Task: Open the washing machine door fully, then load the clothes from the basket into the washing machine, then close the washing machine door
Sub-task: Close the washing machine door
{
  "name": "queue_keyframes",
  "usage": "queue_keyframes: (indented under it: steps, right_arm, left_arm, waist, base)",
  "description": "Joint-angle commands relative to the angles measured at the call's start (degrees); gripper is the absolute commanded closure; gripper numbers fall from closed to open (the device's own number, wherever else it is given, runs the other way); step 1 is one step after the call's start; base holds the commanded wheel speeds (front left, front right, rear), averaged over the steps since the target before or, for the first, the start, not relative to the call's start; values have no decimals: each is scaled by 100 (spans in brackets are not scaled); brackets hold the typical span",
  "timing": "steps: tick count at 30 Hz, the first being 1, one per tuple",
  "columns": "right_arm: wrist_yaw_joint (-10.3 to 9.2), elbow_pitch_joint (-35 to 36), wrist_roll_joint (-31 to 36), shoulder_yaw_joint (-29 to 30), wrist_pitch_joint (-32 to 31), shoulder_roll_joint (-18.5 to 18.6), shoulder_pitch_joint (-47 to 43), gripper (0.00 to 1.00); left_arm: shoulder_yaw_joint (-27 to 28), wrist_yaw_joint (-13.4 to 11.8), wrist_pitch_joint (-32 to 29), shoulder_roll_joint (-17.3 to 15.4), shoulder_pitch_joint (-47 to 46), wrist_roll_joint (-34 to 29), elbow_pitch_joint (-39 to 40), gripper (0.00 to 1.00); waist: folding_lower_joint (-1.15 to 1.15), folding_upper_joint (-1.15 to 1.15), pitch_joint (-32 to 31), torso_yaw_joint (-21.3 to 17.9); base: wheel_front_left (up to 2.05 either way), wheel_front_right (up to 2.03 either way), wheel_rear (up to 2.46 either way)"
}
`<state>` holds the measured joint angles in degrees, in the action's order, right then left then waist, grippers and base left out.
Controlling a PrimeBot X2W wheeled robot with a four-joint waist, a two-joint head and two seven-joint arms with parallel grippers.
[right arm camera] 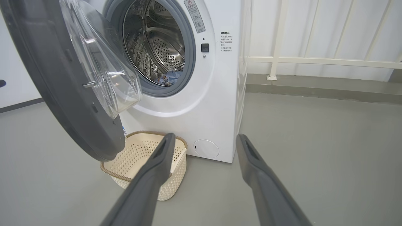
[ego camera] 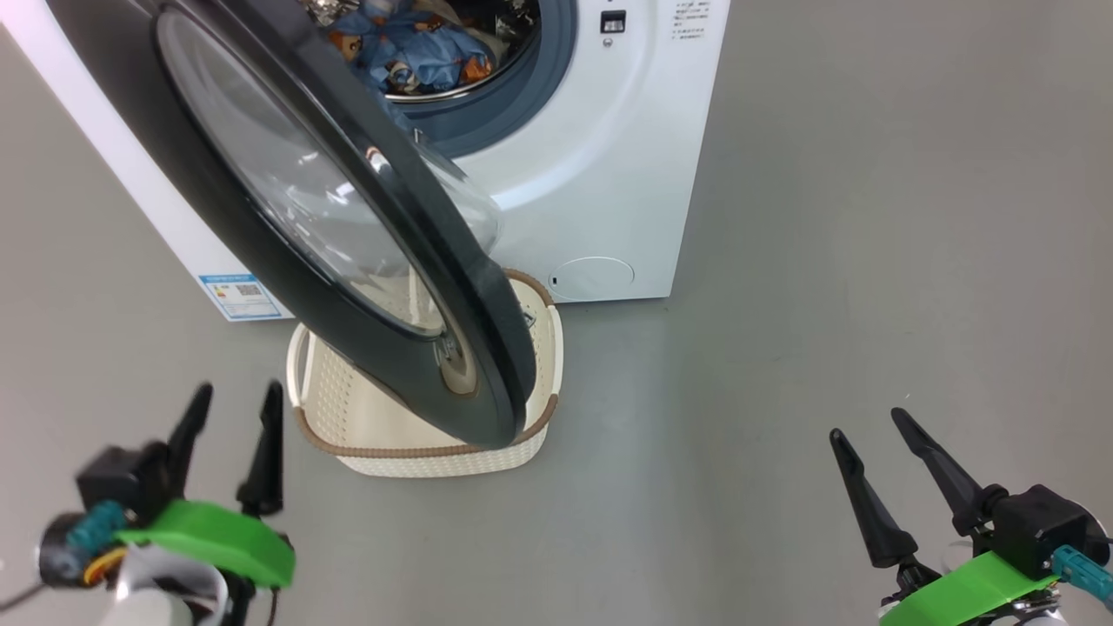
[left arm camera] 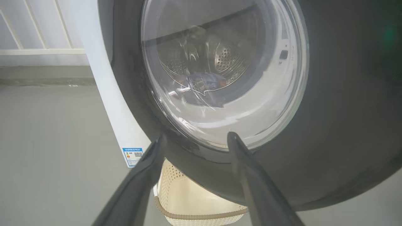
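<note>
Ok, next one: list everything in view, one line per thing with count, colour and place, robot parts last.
washing machine: one, white, on the floor, drum open
washing machine door: one, black rim with clear glass bowl, standing ajar above the basket
clothes: a bundle, light blue with orange-brown prints, inside the drum
basket: one, cream with brown rim, on the floor before the machine; no clothes in the part that shows
label sticker: one, blue, low on the machine
round cover: one, white, low on the machine's front
railing: one, white, behind the machine
floor: grey
left gripper: one, dark fingers, open, empty
right gripper: one, dark fingers, open, empty
</note>
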<state>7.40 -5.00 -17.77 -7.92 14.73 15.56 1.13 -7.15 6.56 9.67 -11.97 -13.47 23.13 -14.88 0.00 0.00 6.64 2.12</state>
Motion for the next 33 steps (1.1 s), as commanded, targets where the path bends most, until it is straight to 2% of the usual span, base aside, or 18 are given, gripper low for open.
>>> queue_keyframes:
  steps: [1, 7, 12, 21, 33]
  right_arm:
    - [9, 157, 52, -51, 27, 100, -12, 0]
    - [9, 163, 82, 46, 27, 91, -82, 0]
    - [9, 157, 98, 91, 27, 75, -124, 0]
    - [9, 130, 138, 99, 27, -37, -222, 0]
    - [9, 46, 374, 224, 27, -153, -375, 0]
  left_arm:
    - [113, -11, 171, -168, -30, -127, -39, 0]
    - [-88, -118, 502, -10, 132, -575, -408, 0]
    - [105, -235, 529, 327, 417, -835, -124, 0]
    - [759, -106, 531, 770, 1328, -1210, 564, 0]
    - [1054, 23, 532, 900, 1623, -1274, 697, 0]
  waist:
    - [0, 0, 5, 19]
    - [0, 0, -20, 102]
    - [0, 0, -36, 124]
    - [0, 0, -199, 60]
    - [0, 0, -420, 75]
  base:
    - [0, 0, 0]
    - [0, 0, 0]
    - [0, 0, 0]
    - [0, 0, 0]
    - [0, 0, 0]
